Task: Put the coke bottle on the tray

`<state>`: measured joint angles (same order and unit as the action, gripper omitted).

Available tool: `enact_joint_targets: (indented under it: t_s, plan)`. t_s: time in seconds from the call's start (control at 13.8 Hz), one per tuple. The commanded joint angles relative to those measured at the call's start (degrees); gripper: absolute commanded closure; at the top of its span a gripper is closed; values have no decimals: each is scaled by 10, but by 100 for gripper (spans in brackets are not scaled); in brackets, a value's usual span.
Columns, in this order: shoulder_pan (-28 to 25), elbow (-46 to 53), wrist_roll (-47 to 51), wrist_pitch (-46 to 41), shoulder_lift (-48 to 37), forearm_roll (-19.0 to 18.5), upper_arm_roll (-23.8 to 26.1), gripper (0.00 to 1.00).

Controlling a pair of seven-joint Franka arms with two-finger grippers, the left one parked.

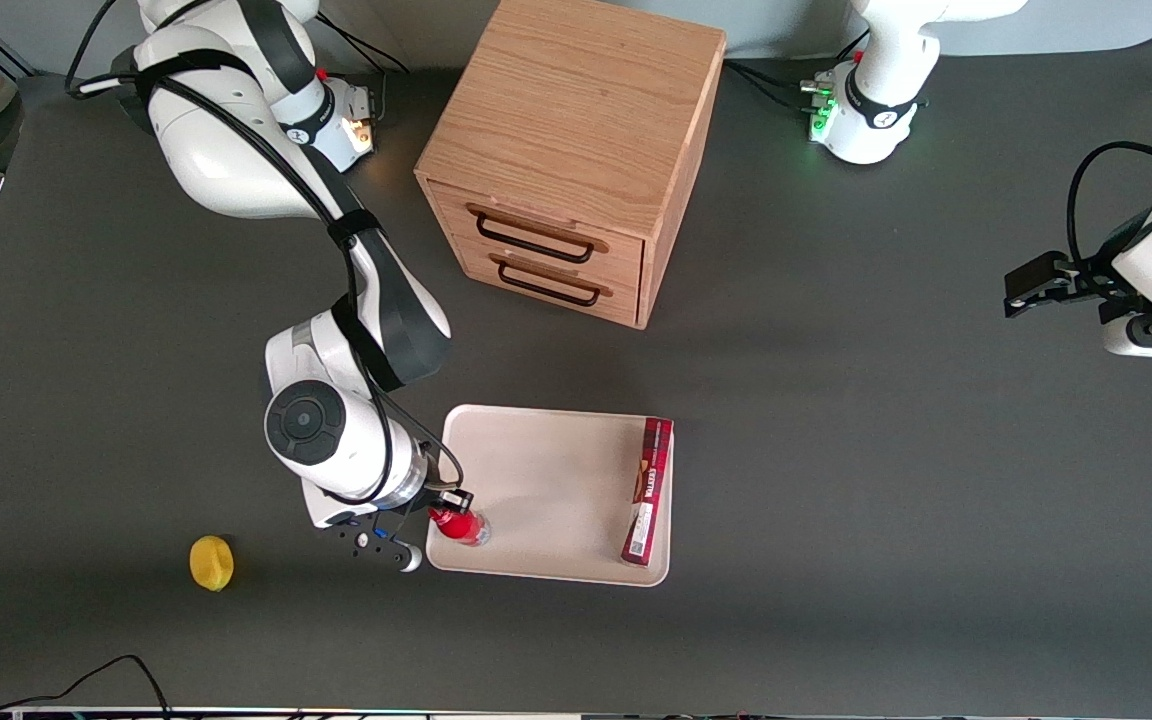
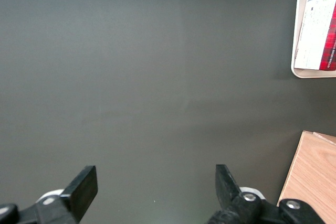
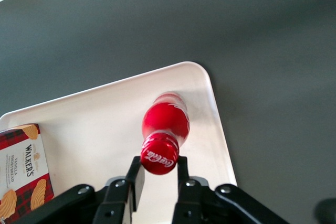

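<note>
Item: small bright red coke bottle [image 3: 165,121] with a red-and-white cap, standing roughly upright inside the large cream-white rectangular tray [image 1: 536,470] with rounded corners, close to the tray's corner at the working arm's end and on the edge nearer the front camera. Its base appears to meet the tray floor, though actual contact cannot be confirmed. Held by: the claw [image 3: 157,174] of the working arm, its two dark fingers [image 3: 135,179] narrowed onto the neck just under the cap, one on each side; judged a grip chosen to keep the bottle vertical so it can be set down on its base without tipping. Position near the corner is likely the shortest reach from the arm's side, and leaves the middle of the tray bare. Arm pose: reaching out from its base over the dark grey bench [image 1: 836,450], forearm sloping down toward the front camera, wrist bent so the claw meets the bottle from above at the tray's edge. Also on the tray: a long flat red tartan shortbread box [image 1: 648,490], lying along the end toward the parked arm, well apart from the bottle. Elsewhere on the bench: a small yellow lemon [image 1: 211,563], beside the claw toward the working arm's end, outside the tray; a light wooden two-drawer cabinet [image 1: 576,150] with dark handles, farther from the front camera than the tray.
</note>
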<state>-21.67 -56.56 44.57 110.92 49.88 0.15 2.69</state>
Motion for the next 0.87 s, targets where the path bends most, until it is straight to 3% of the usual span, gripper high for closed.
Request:
enact_joint_targets:
  t_s: [0.0,0.43,0.8]
  plan:
    - [-9,21,10,-5,8,-17,-10,0]
    - [10,-23,-19,-154,-81,-14,-1,0]
    - [89,-338,-133,-156,-360,-12,31,0]
